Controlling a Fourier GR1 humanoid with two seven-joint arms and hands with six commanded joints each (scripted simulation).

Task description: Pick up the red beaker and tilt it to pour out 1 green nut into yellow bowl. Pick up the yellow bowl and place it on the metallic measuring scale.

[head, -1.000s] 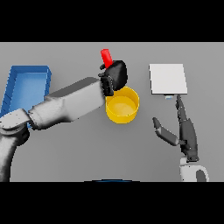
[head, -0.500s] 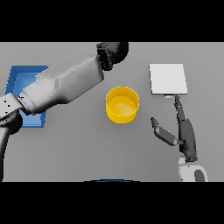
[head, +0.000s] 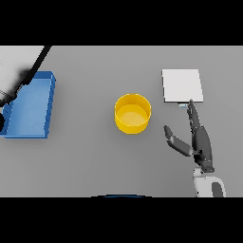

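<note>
No text, label, brand, number or sign can be read anywhere: none is seen on the round yellow bowl (head: 133,113), the flat square metallic measuring scale (head: 182,85) or the rectangular blue tray (head: 29,105).

Bare table between right hand (head: 201,142), yellow bowl (head: 133,114)

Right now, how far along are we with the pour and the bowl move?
The pour can't be confirmed: no red beaker shows and no nut can be made out in the yellow bowl. Nothing is in the right hand: it rests open between the bowl and the measuring scale, and the left hand isn't visible beyond its arm over the blue tray. Left: lifting the bowl onto the scale.
</note>
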